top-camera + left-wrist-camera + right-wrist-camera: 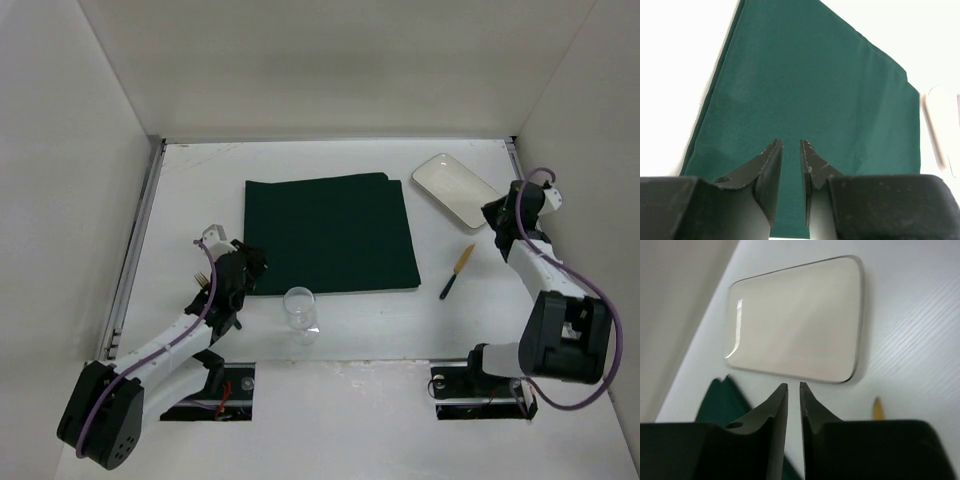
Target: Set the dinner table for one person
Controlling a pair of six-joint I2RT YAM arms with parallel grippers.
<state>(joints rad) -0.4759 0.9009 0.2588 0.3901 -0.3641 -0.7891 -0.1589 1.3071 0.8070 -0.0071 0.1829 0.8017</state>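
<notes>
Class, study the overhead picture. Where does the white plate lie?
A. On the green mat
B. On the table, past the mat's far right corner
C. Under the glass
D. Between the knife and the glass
B: the plate sits on the bare table, off the far right corner of the mat, apart from the knife and the glass.
</notes>
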